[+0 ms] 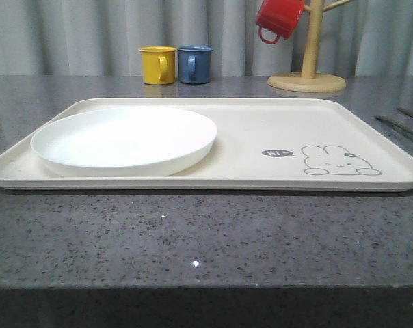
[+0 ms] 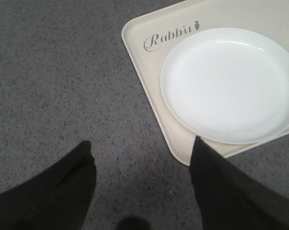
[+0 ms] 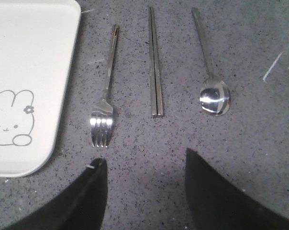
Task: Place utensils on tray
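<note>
Our right gripper hangs over the grey stone counter with its two dark fingers spread wide and nothing between them. Just beyond the fingertips in the right wrist view the three utensils lie side by side on the counter, apart from one another: the fork at about eleven o'clock from the gripper, tines toward us; the chopsticks at twelve, pressed together as a pair; and the spoon at one o'clock, bowl toward us. None of them is on the tray, whose rounded corner with the rabbit drawing sits just beside the fork at ten o'clock. Our left gripper is likewise spread and empty above bare counter, one finger overlapping the near corner of the tray in the left wrist view, where the "Rabbit" lettering sits beside the round white plate that rests on the tray. In the front view the plate covers the tray's left half, and behind it, at twelve o'clock, stand a yellow mug and a blue mug touching side by side, with a red mug hung on a wooden mug tree at one o'clock.
</note>
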Robot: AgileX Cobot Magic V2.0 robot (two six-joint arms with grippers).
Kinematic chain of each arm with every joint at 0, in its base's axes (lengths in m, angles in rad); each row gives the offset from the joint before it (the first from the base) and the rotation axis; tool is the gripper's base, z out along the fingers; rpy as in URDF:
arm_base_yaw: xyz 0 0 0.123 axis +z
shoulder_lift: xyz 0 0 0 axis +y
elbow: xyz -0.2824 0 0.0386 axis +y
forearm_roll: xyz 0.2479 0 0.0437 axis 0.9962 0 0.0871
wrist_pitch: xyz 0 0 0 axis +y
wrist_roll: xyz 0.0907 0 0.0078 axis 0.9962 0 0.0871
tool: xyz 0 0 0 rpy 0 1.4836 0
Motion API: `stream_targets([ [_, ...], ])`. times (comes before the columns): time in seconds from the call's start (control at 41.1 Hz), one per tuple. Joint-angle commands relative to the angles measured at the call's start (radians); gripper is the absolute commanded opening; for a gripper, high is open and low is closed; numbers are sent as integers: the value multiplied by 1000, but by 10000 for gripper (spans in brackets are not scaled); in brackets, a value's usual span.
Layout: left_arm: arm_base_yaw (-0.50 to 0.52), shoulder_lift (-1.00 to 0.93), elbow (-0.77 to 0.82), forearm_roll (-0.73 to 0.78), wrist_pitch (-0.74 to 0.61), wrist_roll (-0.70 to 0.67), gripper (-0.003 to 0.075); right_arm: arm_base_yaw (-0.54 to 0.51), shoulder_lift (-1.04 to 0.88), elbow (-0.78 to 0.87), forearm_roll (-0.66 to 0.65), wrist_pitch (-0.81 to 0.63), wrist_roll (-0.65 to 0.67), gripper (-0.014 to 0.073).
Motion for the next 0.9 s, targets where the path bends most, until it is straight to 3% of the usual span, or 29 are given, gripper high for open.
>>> stream_targets([
  [0.0,-7,-93,33,-10,-74,-15,422,2,8,-31,-4,-58,-8,402],
  [0.17,-7,-189,95,-38,-71,-15,422,2,8,-31,-3,-58,-8,402],
  [0.559,-7,-201,100,-38,-68,-15,422,2,17,-43,69,-76,-15,402],
  [0.875,-7,-201,100,-38,-71,-15,422,59,269,-250,124,133,-75,402],
])
